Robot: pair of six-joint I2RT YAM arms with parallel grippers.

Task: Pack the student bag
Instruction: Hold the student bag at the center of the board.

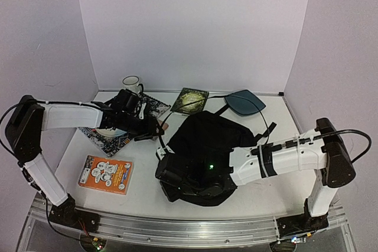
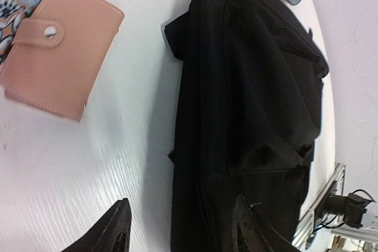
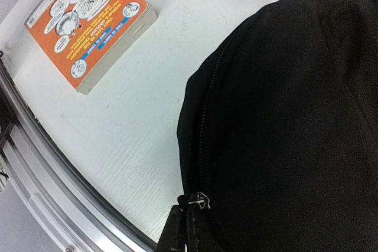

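Student bag (image 1: 204, 146) lies flat at the centre of the table (image 1: 147, 202), straps toward the far side near a dark-teal pad (image 1: 245, 102). Right gripper (image 3: 184, 225), at the bag's near-left corner, is pinched closed with the metal zipper pull (image 3: 198, 200) at its fingertips; only the right wrist view shows this. Left gripper (image 2: 182, 205) hovers over the bag's left edge, spread apart and holding nothing. The left wrist view shows in full a pink snap wallet (image 2: 56, 66) left of the bag, which the top view barely shows. Orange paperback (image 1: 106, 174) lies near-left; its cover print is too small to read. White mug (image 1: 131, 82), dark-green book (image 1: 190, 100) and patterned book (image 1: 115, 133) sit farther back, lettering illegible.
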